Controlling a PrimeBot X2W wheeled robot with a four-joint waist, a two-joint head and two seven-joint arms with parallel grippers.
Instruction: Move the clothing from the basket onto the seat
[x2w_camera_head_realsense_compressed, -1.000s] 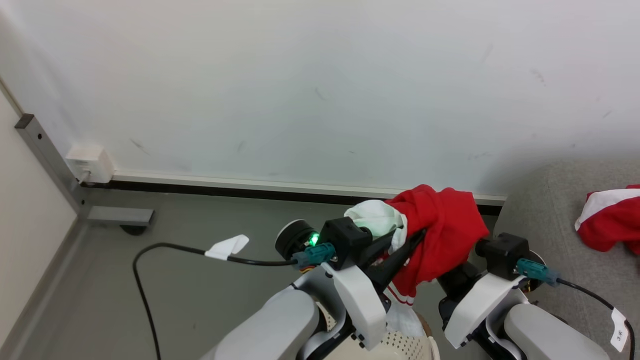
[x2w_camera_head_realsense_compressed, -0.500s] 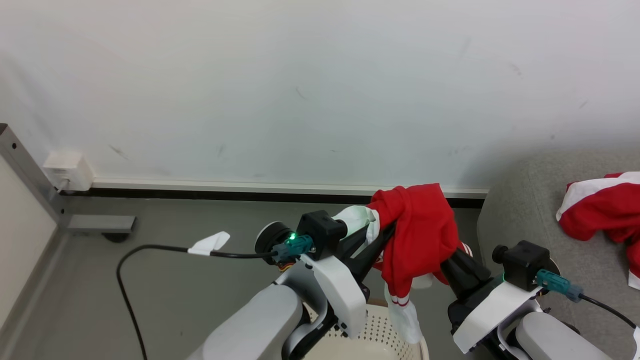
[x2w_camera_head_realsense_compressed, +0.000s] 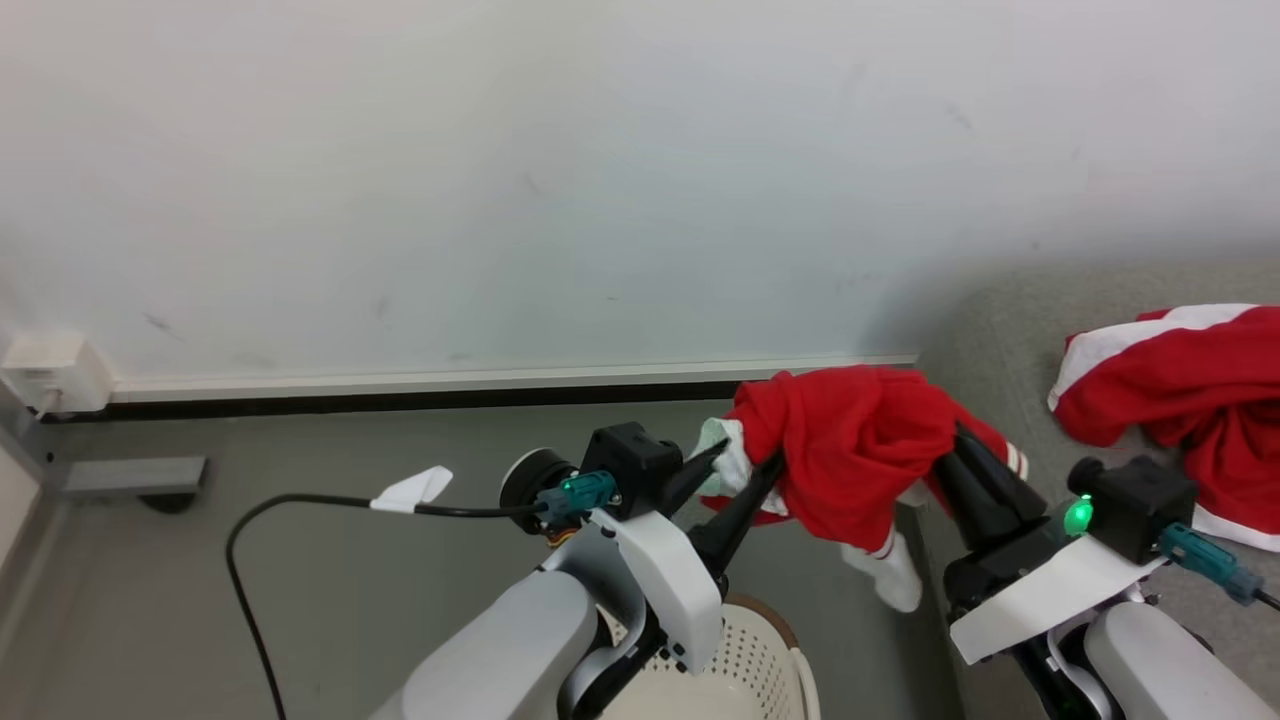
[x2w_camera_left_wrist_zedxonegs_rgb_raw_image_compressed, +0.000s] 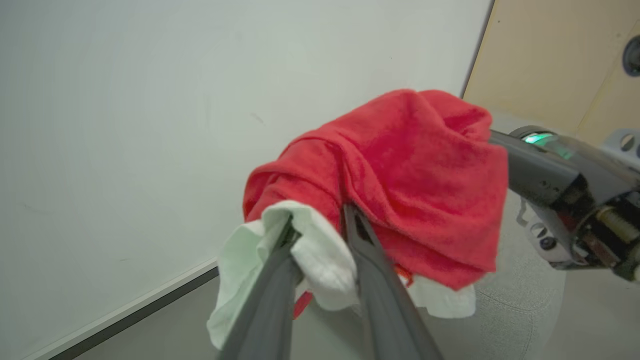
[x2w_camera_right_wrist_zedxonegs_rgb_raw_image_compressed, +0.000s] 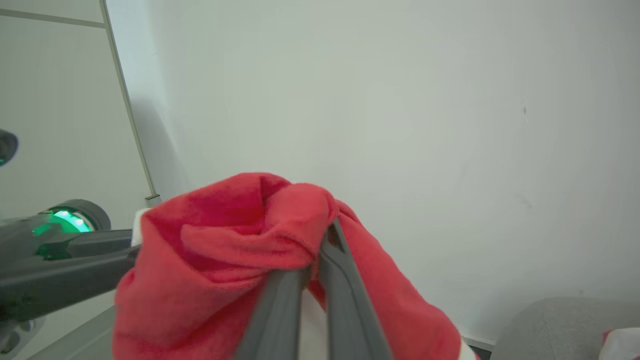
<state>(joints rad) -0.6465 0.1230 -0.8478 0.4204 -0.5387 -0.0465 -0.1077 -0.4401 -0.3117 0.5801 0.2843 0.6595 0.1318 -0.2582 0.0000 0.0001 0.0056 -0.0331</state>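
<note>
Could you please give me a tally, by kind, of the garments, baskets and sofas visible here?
Grey sofa: 1
Laundry basket: 1
Red-and-white garments: 2, one carried in the air, one lying on the sofa
Total: 4

Two garments (x2w_camera_head_realsense_compressed: 850, 450) (x2w_camera_head_realsense_compressed: 1180, 390), one basket (x2w_camera_head_realsense_compressed: 745, 672), one sofa (x2w_camera_head_realsense_compressed: 1000, 320).

Bright even indoor light; soft shadows; wrist views soft up close, edges slightly bowed.
</note>
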